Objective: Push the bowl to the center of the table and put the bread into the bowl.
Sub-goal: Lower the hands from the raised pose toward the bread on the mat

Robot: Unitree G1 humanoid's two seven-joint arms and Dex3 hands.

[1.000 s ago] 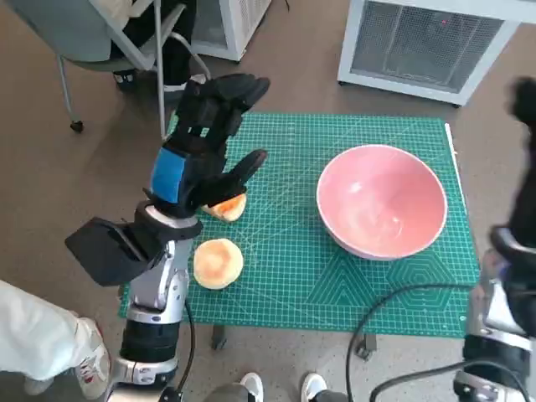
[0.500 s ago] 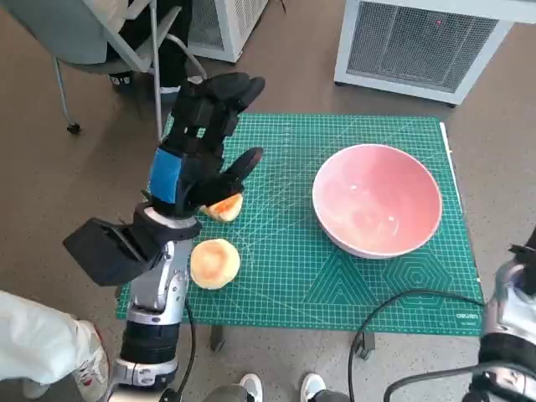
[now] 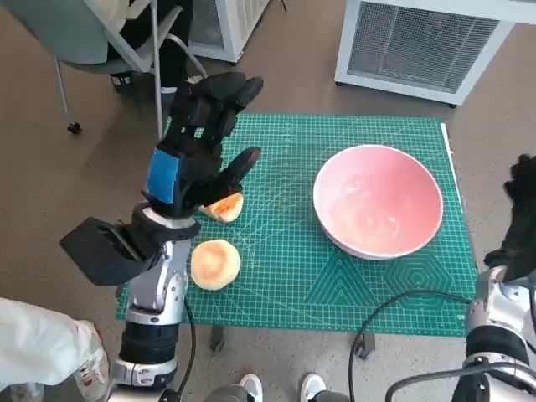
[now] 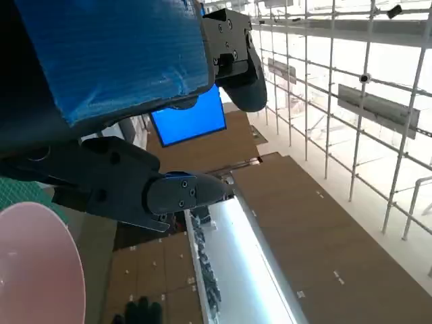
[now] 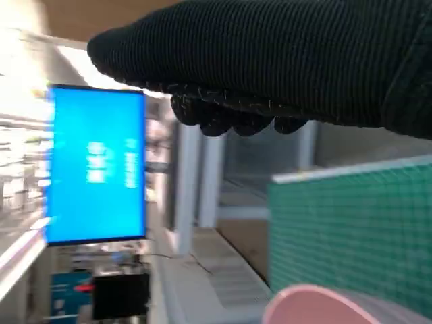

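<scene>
A pink bowl (image 3: pixel 378 201) stands on the right half of the green mat (image 3: pixel 285 276). A round bread bun (image 3: pixel 216 264) lies near the mat's front left corner. A second bread piece (image 3: pixel 226 207) lies just behind it, partly hidden under my left hand (image 3: pixel 199 146). That hand hangs above the mat's left side with its fingers spread and holds nothing. My gloved right hand (image 3: pixel 521 216) is off the mat's right edge, beside the bowl and apart from it, with nothing in it. The right wrist view shows the bowl's rim (image 5: pixel 324 304) and the mat (image 5: pixel 364 229) under the glove (image 5: pixel 283 61).
A grey chair (image 3: pixel 100 33) stands behind the table's left corner, and white cabinets (image 3: pixel 427 42) stand behind the table. Black cables (image 3: pixel 394 310) loop past the table's front edge. A person's white trouser leg and shoes (image 3: pixel 280 387) are near the front.
My right hand, raised at the right edge a second ago, dropped almost out of sight and is now back in view beside the mat, lower than before. The left hand has barely moved.
</scene>
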